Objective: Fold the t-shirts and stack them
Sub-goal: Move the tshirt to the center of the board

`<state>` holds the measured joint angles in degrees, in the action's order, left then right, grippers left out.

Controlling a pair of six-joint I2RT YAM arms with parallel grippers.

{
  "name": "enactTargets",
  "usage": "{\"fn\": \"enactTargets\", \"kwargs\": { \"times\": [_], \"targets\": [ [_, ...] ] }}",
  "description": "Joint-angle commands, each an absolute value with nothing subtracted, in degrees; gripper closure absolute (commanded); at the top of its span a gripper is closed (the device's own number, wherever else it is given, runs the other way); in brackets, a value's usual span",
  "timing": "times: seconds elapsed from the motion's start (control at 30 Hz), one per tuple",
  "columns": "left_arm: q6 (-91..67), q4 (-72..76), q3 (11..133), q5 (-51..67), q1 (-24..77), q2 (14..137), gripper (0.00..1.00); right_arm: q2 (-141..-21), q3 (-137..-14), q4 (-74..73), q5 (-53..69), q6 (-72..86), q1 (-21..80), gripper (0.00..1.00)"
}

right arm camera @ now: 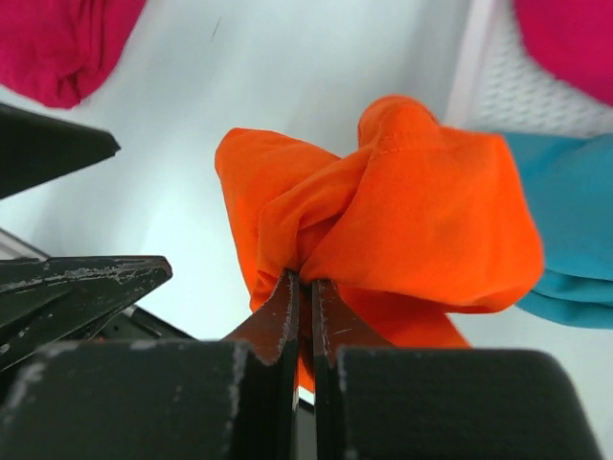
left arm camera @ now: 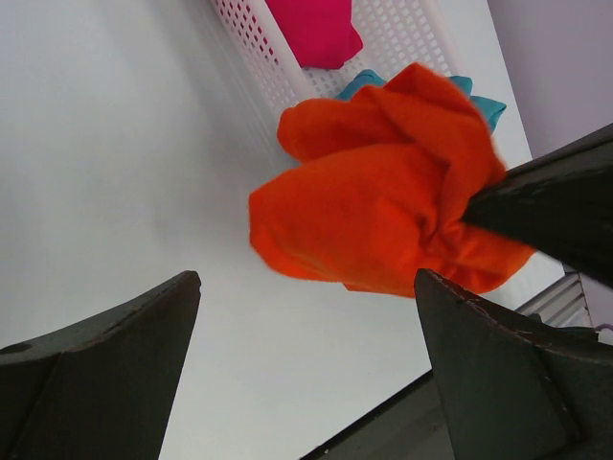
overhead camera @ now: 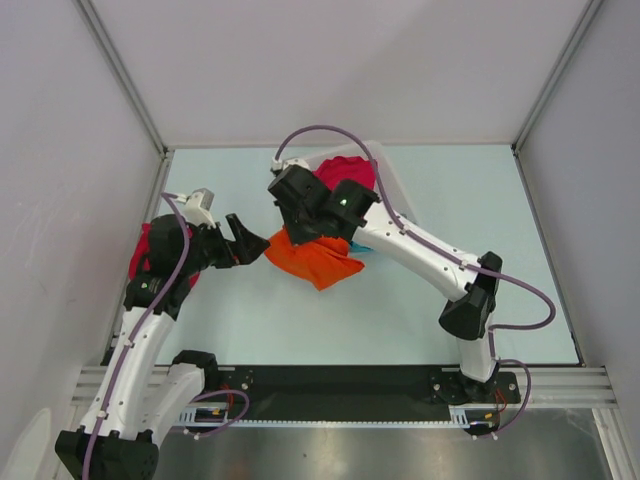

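Early stage: nothing looks folded or stacked. The right gripper [right arm camera: 305, 285] pinches the crumpled orange t-shirt [overhead camera: 318, 262] mid-table; the left gripper [overhead camera: 252, 241] stands wide and empty just left of it. One magenta t-shirt [overhead camera: 148, 250] lies bunched at the left, a second magenta t-shirt [overhead camera: 350, 172] sits in the basket [left arm camera: 402, 38], the teal t-shirt [right arm camera: 575, 240] near it — all still unfolded.

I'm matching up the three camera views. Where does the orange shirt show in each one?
Top external: orange shirt near the picture's centre.
Left wrist: centre-right, in the upper half.
Right wrist: centre, pinched at the bottom by the right gripper.
Shared landmark: the teal shirt, peeking out beside the orange one in every view.
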<state>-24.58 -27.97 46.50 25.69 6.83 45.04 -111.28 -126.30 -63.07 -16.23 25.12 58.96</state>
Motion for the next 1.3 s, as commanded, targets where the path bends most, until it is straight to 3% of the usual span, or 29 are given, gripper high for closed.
{"fn": "enactTargets", "kwargs": {
  "times": [0.0, 0.23, 0.27, 0.33, 0.37, 0.47, 0.9, 1.27],
  "targets": [
    [-25.1, -27.2, 46.6, 25.2, 6.2, 43.9, 0.01, -110.1, -121.2, -55.7, -12.7, 27.5, 59.0, 1.0],
    [-23.9, -28.8, 47.5, 23.9, 6.2, 43.0, 0.0, -115.8, -123.9, -56.2, -9.8, 27.1, 58.5, 1.0],
    [-23.6, -29.1, 47.7, 23.7, 6.2, 42.9, 0.0, -117.5, -124.9, -57.1, -10.5, 26.5, 58.1, 0.91],
    [-23.4, -29.5, 48.0, 23.4, 6.2, 42.6, 0.0, -118.6, -127.4, -59.4, -11.5, 25.9, 57.0, 0.82],
    [-23.4, -29.6, 47.9, 23.3, 6.2, 42.5, 0.0, -118.9, -128.0, -59.8, -12.6, 25.8, 56.3, 0.65],
    [-23.5, -29.7, 47.8, 23.6, 6.2, 42.4, 0.01, -118.2, -128.5, -59.9, -12.7, 25.4, 53.5, 0.51],
    [-24.3, -29.4, 47.8, 24.5, 6.2, 42.2, 0.0, -115.5, -124.4, -58.9, -10.6, 23.6, 44.0, 0.47],
    [-26.1, -22.0, 40.6, 28.8, 6.2, 45.8, 0.01, -120.3, -119.8, -55.5, -8.5, 24.1, 44.7, 0.46]
  ]
}}
